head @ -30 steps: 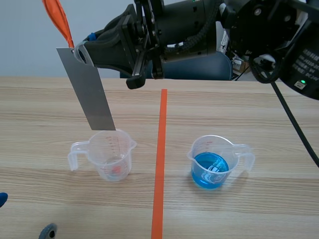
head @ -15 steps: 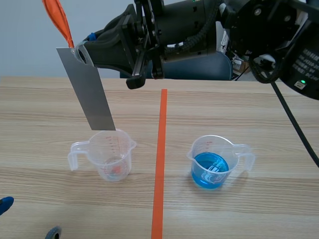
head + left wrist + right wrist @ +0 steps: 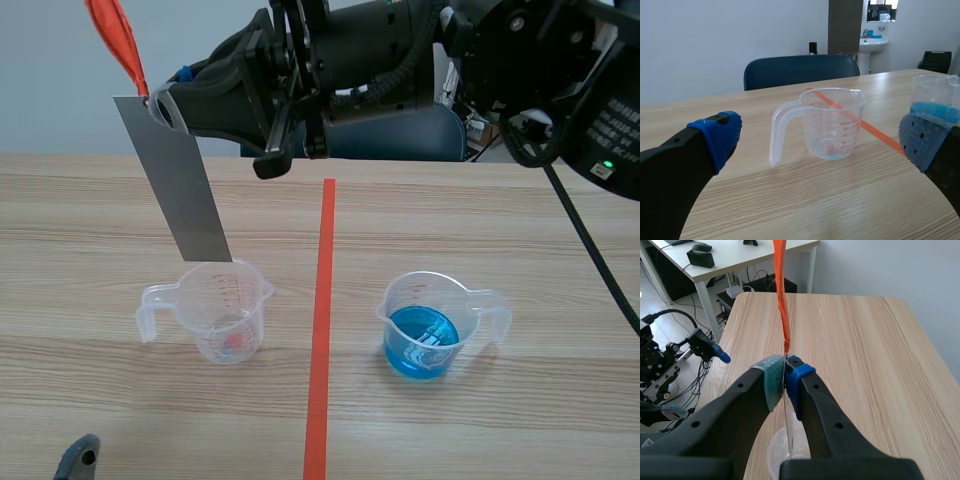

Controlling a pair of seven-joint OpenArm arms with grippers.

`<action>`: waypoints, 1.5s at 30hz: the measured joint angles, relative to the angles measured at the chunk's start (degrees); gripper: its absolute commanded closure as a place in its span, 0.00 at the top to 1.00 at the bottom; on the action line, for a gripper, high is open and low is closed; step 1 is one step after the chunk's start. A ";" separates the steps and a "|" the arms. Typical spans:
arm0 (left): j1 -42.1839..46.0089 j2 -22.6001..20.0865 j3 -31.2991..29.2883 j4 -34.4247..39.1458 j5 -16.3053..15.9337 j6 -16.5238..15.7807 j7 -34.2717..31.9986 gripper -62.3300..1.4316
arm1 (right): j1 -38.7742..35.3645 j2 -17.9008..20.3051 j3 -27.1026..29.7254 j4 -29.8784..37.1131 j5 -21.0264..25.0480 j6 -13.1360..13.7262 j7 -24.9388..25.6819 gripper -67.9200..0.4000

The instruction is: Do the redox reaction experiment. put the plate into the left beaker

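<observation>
Scene view shows the right gripper (image 3: pixel 165 108), reached across left of the tape line (image 3: pixel 320 320), clamped on the top of the plate (image 3: pixel 178 185). The plate hangs tilted, its lower edge just over the far rim of the left beaker (image 3: pixel 215 310). An orange strip (image 3: pixel 118 40) rises from the plate's top. The right beaker (image 3: pixel 430 325) holds blue liquid. The left gripper (image 3: pixel 820 139) stands wide, near left, facing the left beaker.
</observation>
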 measured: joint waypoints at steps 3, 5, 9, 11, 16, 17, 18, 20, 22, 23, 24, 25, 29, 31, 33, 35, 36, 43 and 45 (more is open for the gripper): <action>0.00 0.00 0.00 0.00 0.00 0.00 0.81 1.00 | 0.00 0.00 0.00 0.00 0.00 0.00 0.00 0.03; 0.00 0.00 0.00 0.00 0.00 0.00 1.55 1.00 | 0.00 0.00 0.00 0.00 0.00 0.00 0.00 0.03; 0.00 0.00 0.00 0.00 0.00 0.00 1.57 1.00 | 0.00 0.00 0.00 0.00 0.00 0.00 0.00 0.03; 0.00 0.00 0.00 0.00 0.00 0.00 1.57 1.00 | 0.00 0.00 0.00 0.00 0.00 0.00 0.00 0.03; 0.00 0.00 0.04 0.00 0.02 0.00 3.17 1.00 | 0.00 0.00 0.00 0.00 -0.74 0.00 0.02 0.03; 0.00 0.00 0.13 0.00 0.00 0.00 3.04 1.00 | 0.00 0.00 0.00 0.00 -1.86 0.00 0.02 0.03; 0.00 0.00 0.13 0.00 0.00 0.00 3.06 1.00 | -0.11 0.00 0.00 0.00 -2.51 0.00 0.00 0.03; 0.00 0.02 0.13 0.00 0.00 0.00 3.06 1.00 | -0.57 0.00 0.00 -0.02 -3.58 -0.02 0.02 0.03; 0.00 0.02 0.13 0.00 0.02 0.00 3.06 1.00 | -1.38 -0.02 0.00 -0.04 -4.63 -0.59 0.20 0.03; 0.00 0.02 0.13 0.00 0.02 0.00 3.04 1.00 | -1.92 -0.02 0.00 -0.07 -5.31 -0.70 0.22 0.03; 0.00 0.02 0.13 0.00 0.02 0.00 3.04 1.00 | -2.27 -0.02 0.00 -0.07 -5.84 -0.70 0.22 0.03; 0.00 0.02 0.13 0.00 0.02 0.00 3.04 1.00 | -2.60 -0.02 0.00 -0.07 -6.29 -0.70 0.22 0.03; 0.00 0.02 0.13 0.00 0.02 0.00 3.04 1.00 | -2.86 -0.04 0.00 -0.07 -6.64 -0.68 0.42 0.03; 0.00 0.02 0.13 0.00 0.02 0.00 3.04 1.00 | -2.89 -0.15 0.00 -0.07 -6.73 -0.68 0.63 0.03; 0.00 0.02 0.13 0.00 0.02 0.00 3.04 1.00 | -2.89 -0.15 0.00 -0.07 -7.98 -0.70 1.97 0.03; 0.00 0.02 0.13 0.00 0.02 0.00 3.04 1.00 | -3.10 -0.15 0.00 -0.07 -9.14 -0.92 3.08 0.03; 0.00 0.02 0.13 0.00 0.04 0.00 3.06 1.00 | -3.26 -0.17 0.00 -0.17 -9.44 -0.92 3.28 0.03; 0.00 0.00 0.13 0.00 0.04 0.00 3.04 1.00 | -4.11 -2.19 0.00 -3.54 -12.13 -1.99 4.31 0.03; 0.00 0.02 0.13 0.00 0.09 0.00 3.04 1.00 | -4.11 -2.93 0.00 -4.87 -12.24 -1.97 4.74 0.03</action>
